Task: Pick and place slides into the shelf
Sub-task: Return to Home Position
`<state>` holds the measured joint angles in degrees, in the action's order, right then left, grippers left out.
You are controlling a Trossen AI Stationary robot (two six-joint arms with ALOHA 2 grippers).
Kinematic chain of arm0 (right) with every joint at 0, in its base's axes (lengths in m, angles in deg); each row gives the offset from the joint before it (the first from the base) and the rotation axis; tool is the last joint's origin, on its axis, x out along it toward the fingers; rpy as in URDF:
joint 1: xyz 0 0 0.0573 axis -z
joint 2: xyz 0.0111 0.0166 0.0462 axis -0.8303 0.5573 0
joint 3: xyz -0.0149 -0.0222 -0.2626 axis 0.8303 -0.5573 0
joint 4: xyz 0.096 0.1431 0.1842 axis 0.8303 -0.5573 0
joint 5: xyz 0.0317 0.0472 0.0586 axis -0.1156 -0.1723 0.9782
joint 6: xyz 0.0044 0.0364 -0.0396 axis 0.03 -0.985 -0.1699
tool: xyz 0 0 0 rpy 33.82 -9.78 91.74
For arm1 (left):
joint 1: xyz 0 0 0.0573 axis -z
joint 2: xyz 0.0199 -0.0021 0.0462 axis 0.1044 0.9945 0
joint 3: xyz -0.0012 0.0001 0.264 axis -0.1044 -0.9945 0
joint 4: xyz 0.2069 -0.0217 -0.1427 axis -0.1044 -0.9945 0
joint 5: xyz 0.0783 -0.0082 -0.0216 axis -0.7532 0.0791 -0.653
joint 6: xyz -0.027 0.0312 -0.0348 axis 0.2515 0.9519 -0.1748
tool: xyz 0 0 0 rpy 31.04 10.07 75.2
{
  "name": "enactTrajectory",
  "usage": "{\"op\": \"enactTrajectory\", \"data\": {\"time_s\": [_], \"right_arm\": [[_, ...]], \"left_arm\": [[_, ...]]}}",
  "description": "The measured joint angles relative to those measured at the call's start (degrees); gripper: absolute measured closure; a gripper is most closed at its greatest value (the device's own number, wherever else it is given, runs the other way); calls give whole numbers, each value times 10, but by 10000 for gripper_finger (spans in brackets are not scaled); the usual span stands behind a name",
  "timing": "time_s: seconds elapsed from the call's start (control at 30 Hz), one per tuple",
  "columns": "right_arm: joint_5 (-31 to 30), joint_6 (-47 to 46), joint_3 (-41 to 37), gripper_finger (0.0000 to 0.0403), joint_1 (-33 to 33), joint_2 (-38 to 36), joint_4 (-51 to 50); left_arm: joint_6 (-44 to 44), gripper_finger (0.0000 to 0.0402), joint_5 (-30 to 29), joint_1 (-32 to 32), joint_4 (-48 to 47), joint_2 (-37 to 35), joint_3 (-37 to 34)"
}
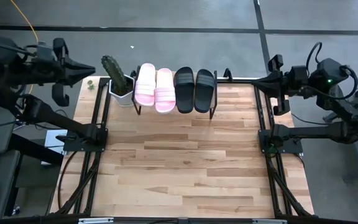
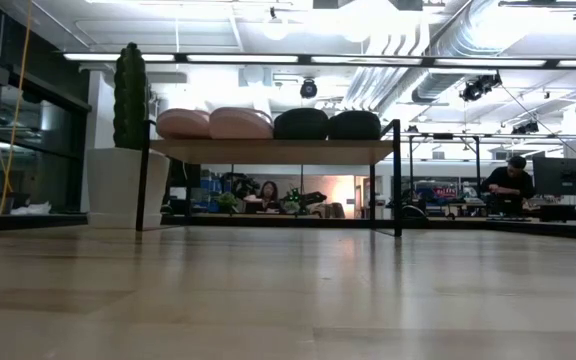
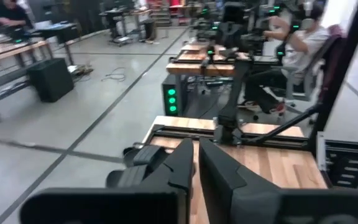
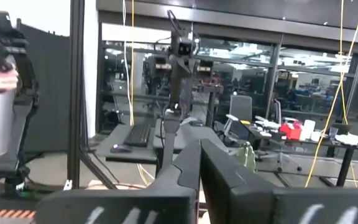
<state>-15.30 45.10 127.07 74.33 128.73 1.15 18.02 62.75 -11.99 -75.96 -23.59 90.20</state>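
Observation:
Two pale pink slides (image 1: 155, 87) and two black slides (image 1: 194, 89) lie side by side, soles down, on the shelf's (image 1: 174, 112) wooden top board near the table's far edge. In the low view the pink pair (image 2: 213, 123) and the black pair (image 2: 326, 124) sit in a row on the board (image 2: 268, 150), which stands on thin black legs. My left gripper (image 1: 94, 69) is shut and hovers off the table's far left corner, left of the shelf. My right gripper (image 1: 254, 81) is shut and hovers at the table's far right edge. Both wrist views show shut fingers, left (image 3: 196, 155) and right (image 4: 198, 158).
A white pot with a green cactus (image 1: 118, 78) stands just left of the shelf, also in the low view (image 2: 128, 120). Black arm bases sit at the left (image 1: 86, 134) and right (image 1: 278, 140) table edges. The wooden tabletop (image 1: 185, 168) stretches in front of the shelf. People sit at desks beyond.

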Motion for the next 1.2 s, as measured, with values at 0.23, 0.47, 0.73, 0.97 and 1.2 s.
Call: {"op": "enactTrajectory", "data": {"time_s": [0.23,0.47,0.73,0.97,1.2], "right_arm": [[0,-9,0,402,3,-1,34],[4,-9,9,403,4,-8,42],[4,2,8,403,3,-65,37],[5,-8,-29,403,3,-129,50],[1,-11,-129,403,3,-185,107]], "left_arm": [[-13,391,-39,0,-20,-27,-15],[-11,397,-49,0,-14,-51,-44],[-15,397,-49,0,86,-143,-143],[-19,399,-43,0,187,-245,-304],[-12,399,-5,0,305,-321,-451]]}}
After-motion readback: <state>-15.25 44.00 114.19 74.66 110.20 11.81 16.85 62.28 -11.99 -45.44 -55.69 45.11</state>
